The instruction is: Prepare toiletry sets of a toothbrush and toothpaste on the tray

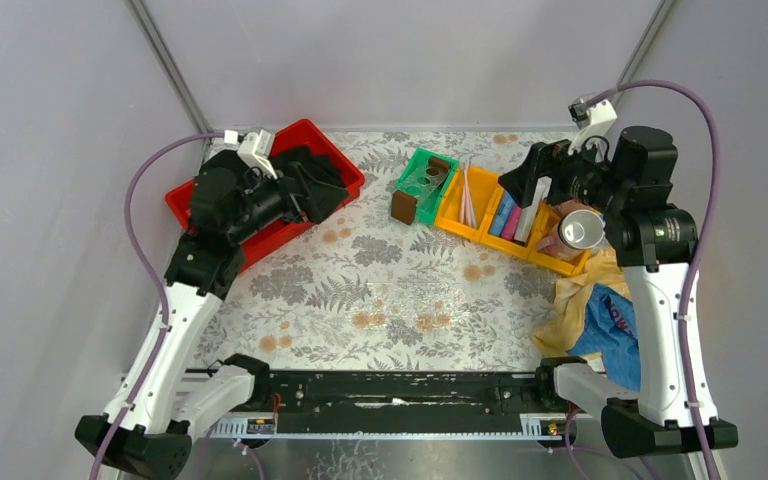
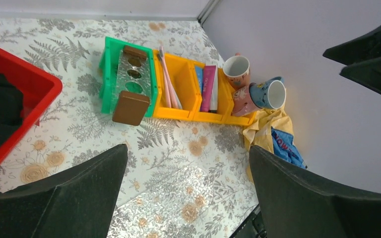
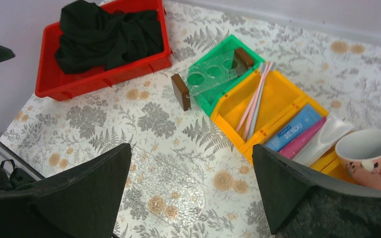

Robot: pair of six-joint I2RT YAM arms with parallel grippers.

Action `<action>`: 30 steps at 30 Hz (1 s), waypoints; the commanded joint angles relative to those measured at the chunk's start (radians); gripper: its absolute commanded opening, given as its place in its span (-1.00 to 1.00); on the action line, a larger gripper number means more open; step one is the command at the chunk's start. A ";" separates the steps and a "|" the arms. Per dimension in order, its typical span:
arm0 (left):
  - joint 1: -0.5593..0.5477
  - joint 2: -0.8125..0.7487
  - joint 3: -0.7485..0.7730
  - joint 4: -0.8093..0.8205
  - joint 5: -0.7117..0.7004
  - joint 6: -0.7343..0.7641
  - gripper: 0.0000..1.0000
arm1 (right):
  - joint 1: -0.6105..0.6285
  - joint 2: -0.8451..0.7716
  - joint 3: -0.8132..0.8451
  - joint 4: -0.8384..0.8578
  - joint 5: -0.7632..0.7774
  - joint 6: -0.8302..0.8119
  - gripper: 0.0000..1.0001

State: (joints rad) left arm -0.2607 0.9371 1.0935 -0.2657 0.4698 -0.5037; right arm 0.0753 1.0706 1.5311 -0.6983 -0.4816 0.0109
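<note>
On the left of the counter (image 1: pixel 290 280), the left pincer (image 2: pixel 187 151) hung wide open over the red bin (image 3: pixel 109 74) of black cloth (image 3: pixel 104 34) and held nothing. In the middle, the clear tray (image 3: pixel 163 196) looked bare, so I think no set was made yet: the toothbrushes (image 3: pixel 255 96) and the three toothpaste tubes (image 3: pixel 302 136) lay in the yellow bin (image 3: pixel 233 106), with the mugs (image 2: pixel 273 94) at its right end. On the right, the right pincer (image 3: pixel 191 148) was wide open too, with nothing in it, so the whole job was left to do.
</note>
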 commanded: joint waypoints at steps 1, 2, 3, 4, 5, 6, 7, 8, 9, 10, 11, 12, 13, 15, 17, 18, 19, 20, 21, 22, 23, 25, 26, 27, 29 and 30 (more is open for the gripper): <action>-0.044 -0.009 -0.021 0.030 -0.065 0.013 1.00 | -0.022 0.011 -0.026 0.048 0.017 0.047 0.98; -0.053 -0.015 -0.032 0.043 -0.076 0.006 1.00 | -0.026 0.015 -0.034 0.051 0.017 0.050 0.98; -0.060 -0.025 -0.045 0.060 -0.084 -0.002 1.00 | -0.029 0.019 -0.041 0.055 0.015 0.049 0.98; -0.066 -0.035 -0.063 0.081 -0.091 -0.011 1.00 | -0.032 0.021 -0.051 0.060 0.008 0.043 0.98; -0.072 -0.049 -0.083 0.104 -0.094 -0.018 1.00 | -0.035 0.023 -0.062 0.066 -0.005 0.033 0.98; -0.077 -0.062 -0.110 0.130 -0.094 -0.024 1.00 | -0.037 0.023 -0.076 0.075 -0.026 0.015 0.98; -0.082 -0.076 -0.135 0.158 -0.099 -0.033 1.00 | -0.039 0.023 -0.092 0.086 -0.049 -0.005 0.98; -0.085 -0.090 -0.155 0.177 -0.105 -0.042 1.00 | -0.041 0.023 -0.107 0.096 -0.074 -0.026 0.98; -0.089 -0.102 -0.176 0.201 -0.110 -0.052 1.00 | -0.043 0.024 -0.121 0.103 -0.100 -0.046 0.98; -0.092 -0.112 -0.195 0.217 -0.110 -0.063 1.00 | -0.045 0.030 -0.130 0.106 -0.126 -0.069 0.98; -0.094 -0.118 -0.212 0.230 -0.109 -0.071 1.00 | -0.046 0.034 -0.138 0.109 -0.153 -0.087 0.98; -0.096 -0.120 -0.228 0.244 -0.104 -0.079 1.00 | -0.047 0.040 -0.147 0.112 -0.184 -0.108 0.98; -0.097 -0.119 -0.246 0.262 -0.100 -0.088 1.00 | -0.047 0.046 -0.156 0.115 -0.217 -0.128 0.98; -0.100 -0.105 -0.279 0.294 -0.092 -0.106 1.00 | -0.049 0.060 -0.173 0.119 -0.286 -0.172 0.98; -0.102 -0.075 -0.307 0.332 -0.092 -0.123 1.00 | -0.050 0.080 -0.193 0.130 -0.344 -0.195 0.98; -0.103 -0.055 -0.317 0.349 -0.098 -0.131 1.00 | -0.051 0.092 -0.200 0.134 -0.369 -0.204 0.98; -0.102 -0.030 -0.323 0.366 -0.101 -0.136 1.00 | -0.051 0.103 -0.205 0.137 -0.391 -0.212 0.98; -0.103 0.001 -0.326 0.387 -0.107 -0.141 1.00 | -0.052 0.112 -0.212 0.144 -0.411 -0.218 0.98; -0.104 0.036 -0.325 0.409 -0.115 -0.147 1.00 | -0.051 0.121 -0.222 0.158 -0.432 -0.216 0.99; -0.104 0.077 -0.322 0.439 -0.120 -0.156 0.99 | -0.052 0.127 -0.236 0.178 -0.454 -0.199 0.98; -0.105 0.121 -0.312 0.471 -0.119 -0.166 0.99 | -0.052 0.132 -0.250 0.200 -0.478 -0.183 0.98; -0.104 0.227 -0.280 0.535 -0.105 -0.193 0.97 | -0.052 0.139 -0.287 0.260 -0.527 -0.144 0.99; -0.101 0.286 -0.258 0.566 -0.091 -0.205 0.94 | -0.053 0.142 -0.304 0.287 -0.546 -0.126 0.98; -0.094 0.343 -0.230 0.595 -0.067 -0.218 0.90 | -0.053 0.146 -0.319 0.311 -0.560 -0.113 0.99; -0.069 0.477 -0.166 0.656 -0.016 -0.258 0.79 | -0.053 0.151 -0.336 0.327 -0.569 -0.107 0.99; -0.057 0.527 -0.136 0.686 0.010 -0.275 0.75 | -0.053 0.152 -0.346 0.333 -0.573 -0.104 0.98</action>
State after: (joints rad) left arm -0.3500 1.2972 0.8429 0.1936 0.3958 -0.6979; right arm 0.0280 1.2228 1.2064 -0.4786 -0.9554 -0.1284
